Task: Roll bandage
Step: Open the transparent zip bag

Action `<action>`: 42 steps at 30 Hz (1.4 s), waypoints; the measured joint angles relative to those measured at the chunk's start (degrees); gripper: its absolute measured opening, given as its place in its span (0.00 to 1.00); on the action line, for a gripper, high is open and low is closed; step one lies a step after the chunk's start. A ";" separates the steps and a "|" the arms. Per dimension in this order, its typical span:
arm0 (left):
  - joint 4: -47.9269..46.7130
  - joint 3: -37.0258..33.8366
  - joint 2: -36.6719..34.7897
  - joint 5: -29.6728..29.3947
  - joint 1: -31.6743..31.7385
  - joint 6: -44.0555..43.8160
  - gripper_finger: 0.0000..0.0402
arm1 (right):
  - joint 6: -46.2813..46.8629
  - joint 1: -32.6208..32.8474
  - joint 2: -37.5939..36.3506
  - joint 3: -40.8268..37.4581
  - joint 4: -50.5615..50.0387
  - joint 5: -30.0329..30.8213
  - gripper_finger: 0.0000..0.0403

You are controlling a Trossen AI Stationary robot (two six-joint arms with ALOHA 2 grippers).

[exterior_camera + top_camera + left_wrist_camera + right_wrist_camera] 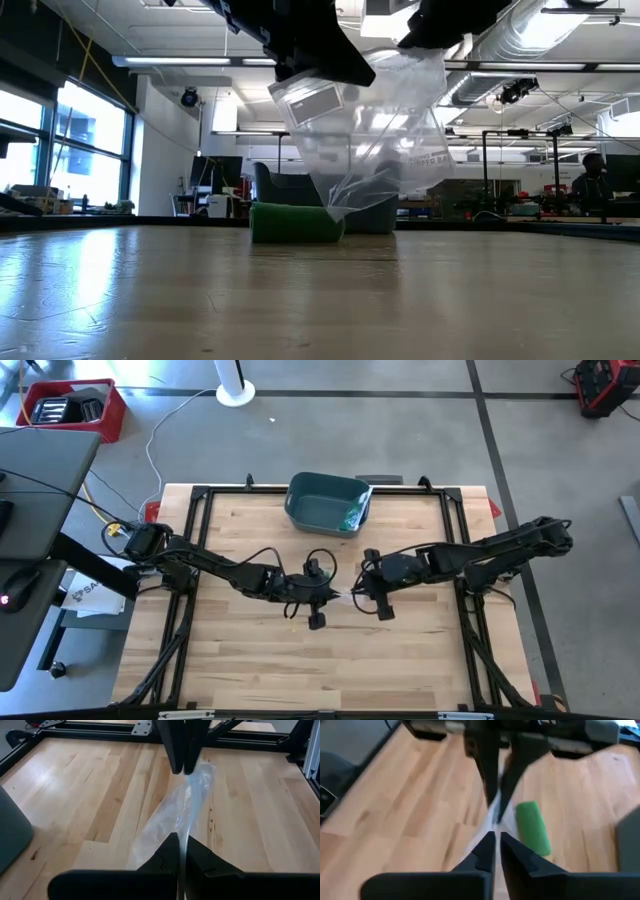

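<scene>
Green rolled bandage (296, 223) lying on its side on the table, beneath a hanging clear plastic bag (372, 130).

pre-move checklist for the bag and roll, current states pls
1. Left hand pinching the clear plastic bag: ok, shut on it.
2. Right hand grip on the bag: cannot tell, fingers slightly apart.
3. Bag lifted off the table: ok, hangs between both hands.
4. Green bandage roll out of the bag: ok, lying on the table.
5. Bin clear of both arms: ok, at the far edge.
</scene>
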 joint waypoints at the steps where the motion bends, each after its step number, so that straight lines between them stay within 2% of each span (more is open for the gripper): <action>1: 0.05 0.00 0.01 0.00 -0.02 0.03 0.00 | 0.04 0.00 0.00 0.00 0.63 -0.47 0.05; 5: 0.09 0.00 0.02 -0.02 0.00 0.03 0.00 | 1.49 -0.11 -0.02 0.00 3.49 -2.60 0.20; 9: 0.13 0.00 0.02 -0.02 0.00 0.03 0.00 | 3.35 -0.12 -1.43 -0.02 2.21 -3.54 0.34; 13: 0.19 0.00 0.02 -0.04 0.00 0.01 0.00 | 9.89 0.06 -3.39 -0.02 -1.06 -2.76 0.39; 18: 0.20 0.00 0.02 -0.04 0.00 0.00 0.00 | 10.77 2.36 -3.17 -0.02 -2.40 1.18 0.30; 23: 0.20 0.00 0.02 -0.06 0.00 0.03 0.00 | 10.55 3.62 -3.13 -0.04 -2.32 4.72 0.11; 26: 0.20 0.00 0.02 -0.10 0.00 0.08 0.00 | 10.54 3.66 -2.79 -0.04 -2.20 4.83 0.02; 32: 0.22 0.00 0.09 -0.21 -0.02 0.05 0.00 | 9.66 3.65 -0.53 -0.04 -0.19 5.24 0.06; 42: 0.50 0.00 0.09 -0.45 -0.02 0.05 0.00 | 6.87 3.29 3.36 -0.07 6.00 5.97 0.07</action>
